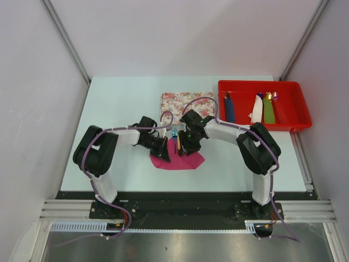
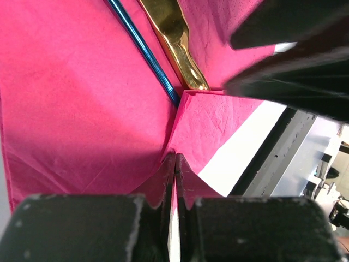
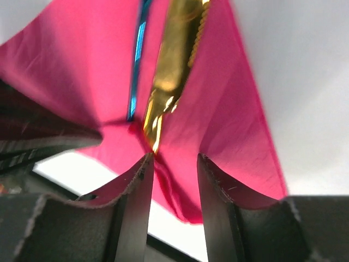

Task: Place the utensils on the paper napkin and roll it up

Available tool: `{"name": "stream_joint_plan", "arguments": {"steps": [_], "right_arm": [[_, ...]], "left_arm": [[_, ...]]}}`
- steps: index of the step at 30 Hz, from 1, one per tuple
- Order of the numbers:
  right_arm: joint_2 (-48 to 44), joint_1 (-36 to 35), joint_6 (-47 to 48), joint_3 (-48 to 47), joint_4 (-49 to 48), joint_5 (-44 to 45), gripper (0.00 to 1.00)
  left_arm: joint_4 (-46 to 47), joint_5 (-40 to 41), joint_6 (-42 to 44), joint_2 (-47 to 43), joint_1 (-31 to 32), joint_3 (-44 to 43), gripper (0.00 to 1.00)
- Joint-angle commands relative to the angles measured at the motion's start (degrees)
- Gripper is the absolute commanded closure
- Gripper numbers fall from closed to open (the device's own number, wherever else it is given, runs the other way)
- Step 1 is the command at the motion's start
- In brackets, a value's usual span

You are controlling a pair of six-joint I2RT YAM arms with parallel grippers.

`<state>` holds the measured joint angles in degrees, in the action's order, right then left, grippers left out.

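The magenta paper napkin [image 1: 177, 160] lies between both arms, with its near corner folded up over the utensils' ends. On it lie the gold knife [image 2: 173, 34] and, beside it, the blue fork [image 2: 143, 50], side by side. My left gripper [image 2: 175, 162] is shut on a raised fold of the napkin [image 2: 82, 98] at its near edge. From the other side, my right gripper [image 3: 173, 162] stands open, its fingers either side of a loose napkin [image 3: 229, 120] fold just below the knife [image 3: 170, 65] end and the fork [image 3: 138, 54]. In the top view both grippers [image 1: 165, 148] [image 1: 185, 147] meet over the napkin.
A floral tray [image 1: 184, 101] lies just behind the napkin. A red bin [image 1: 297, 106] at the back right holds a blue bundle [image 1: 229, 109], a white bundle [image 1: 256, 112] and a green bundle [image 1: 269, 112]. The table's black front rail runs close below the napkin.
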<state>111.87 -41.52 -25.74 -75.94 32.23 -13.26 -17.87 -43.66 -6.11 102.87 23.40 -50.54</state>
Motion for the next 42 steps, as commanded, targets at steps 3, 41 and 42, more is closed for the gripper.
{"name": "stream_joint_plan", "arguments": {"steps": [3,41,42], "right_arm": [[-8.6,5.21,5.26,8.33,-5.15,-20.39,0.58],[3.52,7.42,0.69,16.0,-16.67,-31.04,0.83],[3.53,7.42,0.69,16.0,-16.67,-30.95,0.83]], "left_arm": [[2.4,1.83,-0.39,1.63,-0.37,0.97,0.95],[5.13,-24.19,-0.13,-6.12,-7.58,7.92,0.67],[5.12,-23.93,-0.22,-5.32,-7.58,7.92,0.68]]}}
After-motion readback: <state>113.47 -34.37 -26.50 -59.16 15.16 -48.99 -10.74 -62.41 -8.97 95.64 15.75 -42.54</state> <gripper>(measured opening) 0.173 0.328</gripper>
